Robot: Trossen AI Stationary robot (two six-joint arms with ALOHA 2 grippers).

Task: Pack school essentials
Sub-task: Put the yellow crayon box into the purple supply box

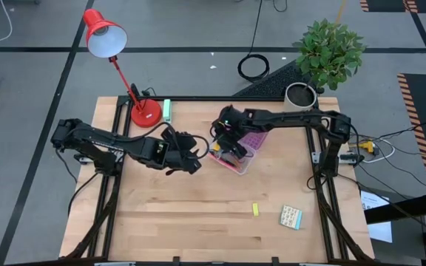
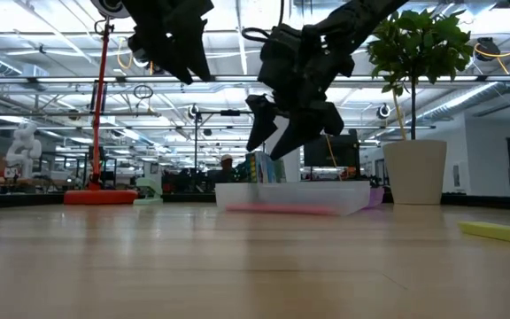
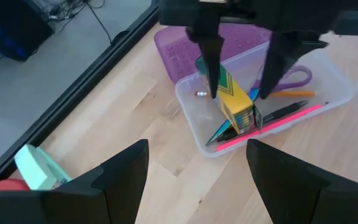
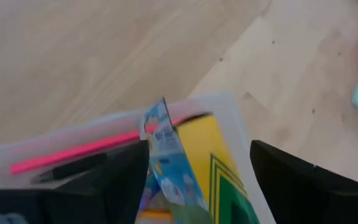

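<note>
Both arms are pretty much all matte black, chunky jointed segments with black cables looping off them near the wrists. The left gripper point(image 1: 195, 164) and right gripper point(image 1: 233, 151) each end in two dark, flat, tapered fingers point(image 3: 211, 46) that narrow to points. There's a small green light on the right arm's wrist.

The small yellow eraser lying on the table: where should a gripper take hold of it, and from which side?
Probably from straight above. The yellow eraser lies flat and alone on the bare table, apart from the patterned pack. It is a narrow strip, so the fingers should close across its two long sides, near the middle. Nothing stands close enough to block a gripper coming down.
</note>
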